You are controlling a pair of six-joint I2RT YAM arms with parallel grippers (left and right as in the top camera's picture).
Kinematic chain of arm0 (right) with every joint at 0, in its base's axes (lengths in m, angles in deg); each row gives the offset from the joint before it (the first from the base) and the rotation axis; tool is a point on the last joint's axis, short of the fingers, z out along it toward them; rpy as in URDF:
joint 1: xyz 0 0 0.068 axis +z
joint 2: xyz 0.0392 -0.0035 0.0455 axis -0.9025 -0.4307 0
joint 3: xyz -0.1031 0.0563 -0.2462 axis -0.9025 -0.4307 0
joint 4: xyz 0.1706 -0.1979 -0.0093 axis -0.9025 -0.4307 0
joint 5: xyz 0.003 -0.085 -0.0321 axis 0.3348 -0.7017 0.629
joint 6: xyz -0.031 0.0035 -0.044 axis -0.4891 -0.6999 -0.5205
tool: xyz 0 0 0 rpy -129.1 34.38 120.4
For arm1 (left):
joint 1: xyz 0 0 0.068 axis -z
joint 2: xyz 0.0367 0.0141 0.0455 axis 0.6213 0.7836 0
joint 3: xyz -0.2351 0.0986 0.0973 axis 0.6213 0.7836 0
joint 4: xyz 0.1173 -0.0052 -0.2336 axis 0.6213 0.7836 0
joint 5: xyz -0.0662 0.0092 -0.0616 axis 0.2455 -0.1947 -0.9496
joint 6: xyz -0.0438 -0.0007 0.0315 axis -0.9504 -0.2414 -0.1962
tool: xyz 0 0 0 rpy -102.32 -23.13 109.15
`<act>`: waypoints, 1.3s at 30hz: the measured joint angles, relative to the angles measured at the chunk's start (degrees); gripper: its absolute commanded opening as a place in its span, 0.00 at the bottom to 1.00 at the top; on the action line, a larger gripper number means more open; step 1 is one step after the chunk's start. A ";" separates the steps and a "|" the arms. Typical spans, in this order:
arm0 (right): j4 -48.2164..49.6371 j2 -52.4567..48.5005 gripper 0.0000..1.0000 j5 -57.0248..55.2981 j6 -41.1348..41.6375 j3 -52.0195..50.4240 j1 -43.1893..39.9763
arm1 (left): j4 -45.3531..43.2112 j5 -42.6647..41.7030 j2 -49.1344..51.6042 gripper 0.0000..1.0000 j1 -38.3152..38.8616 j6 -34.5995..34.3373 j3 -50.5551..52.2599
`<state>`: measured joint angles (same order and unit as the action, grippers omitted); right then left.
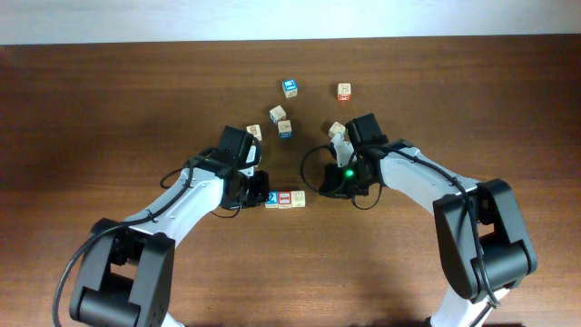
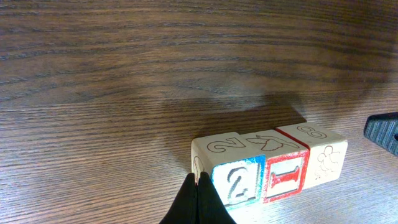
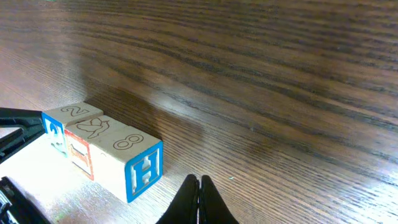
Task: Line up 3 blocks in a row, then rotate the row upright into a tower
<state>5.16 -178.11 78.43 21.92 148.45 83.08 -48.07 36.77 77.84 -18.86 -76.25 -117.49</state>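
Note:
Three blocks lie side by side in a row in front of both arms: a blue-framed block [image 1: 272, 198] [image 2: 235, 183] with a "2", a red-framed block [image 1: 285, 198] [image 2: 286, 176] with an "I", and a beige block [image 1: 298, 197] [image 2: 326, 160]. In the right wrist view the beige block [image 3: 134, 163] shows a blue "H" end face. My left gripper [image 2: 197, 178] [image 1: 262, 194] is shut, its tips touching the left end of the blue-framed block. My right gripper [image 3: 199, 180] [image 1: 325, 191] is shut on nothing, a short way off the row's right end.
Several other picture cubes lie scattered farther back: a blue one [image 1: 290, 87], a red one [image 1: 344, 91], beige ones [image 1: 277, 113] [image 1: 254, 133] [image 1: 337, 130] and a small blue one [image 1: 284, 129]. The table's far edge [image 1: 290, 40] runs along the top.

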 measured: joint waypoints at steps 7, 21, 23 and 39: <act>-1.44 -0.02 0.05 0.48 0.61 -0.22 0.00 | 0.00 -0.02 0.00 0.00 0.00 0.00 0.00; -1.22 -0.02 0.05 0.50 1.18 -0.33 0.90 | 0.37 0.17 0.00 0.00 0.00 -0.85 0.00; -1.20 -0.02 0.05 0.52 2.58 -0.52 0.92 | 0.44 0.17 0.00 0.00 0.00 -0.85 0.00; 6.19 -0.13 0.04 8.92 3.19 -4.72 0.92 | 0.46 0.20 0.00 0.00 0.00 -0.85 0.00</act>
<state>11.34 -178.24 87.35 25.11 143.73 84.00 -47.62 36.96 77.84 -18.86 -77.11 -117.49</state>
